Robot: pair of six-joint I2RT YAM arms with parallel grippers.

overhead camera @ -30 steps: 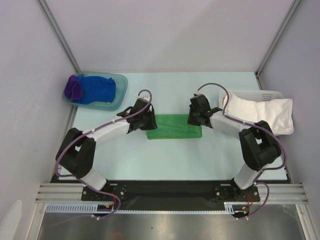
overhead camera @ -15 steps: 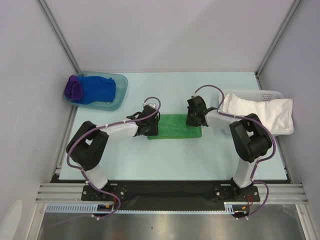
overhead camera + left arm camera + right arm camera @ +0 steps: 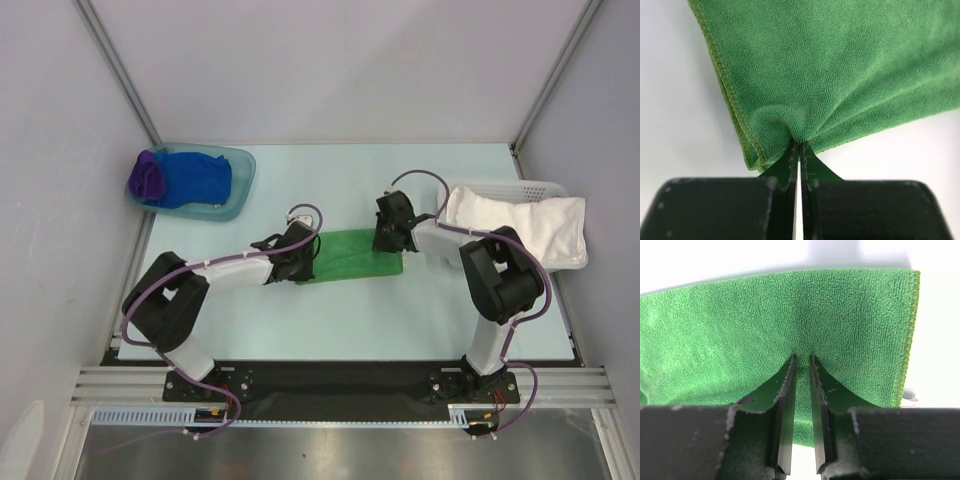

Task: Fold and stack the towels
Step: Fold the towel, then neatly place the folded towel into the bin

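A green towel (image 3: 350, 255) lies folded at the table's middle, its left end slanted toward the near edge. My left gripper (image 3: 303, 262) is shut on that end. In the left wrist view the cloth (image 3: 840, 65) puckers where the gripper (image 3: 800, 142) pinches it beside the hemmed edge. My right gripper (image 3: 385, 240) sits on the towel's far right part. In the right wrist view its tips (image 3: 801, 356) stand a narrow gap apart, dug into the green towel (image 3: 740, 330) with a ridge of cloth between them.
A white towel (image 3: 520, 225) lies heaped over a white basket (image 3: 500, 187) at the right. At the back left, a blue tray (image 3: 240, 185) holds a blue towel (image 3: 195, 178) and a purple one (image 3: 148, 175). Grey walls enclose the table.
My left gripper has shut on the green towel's left end and dragged it toward the near edge, skewing the towel. The right gripper has stayed put on the right end.
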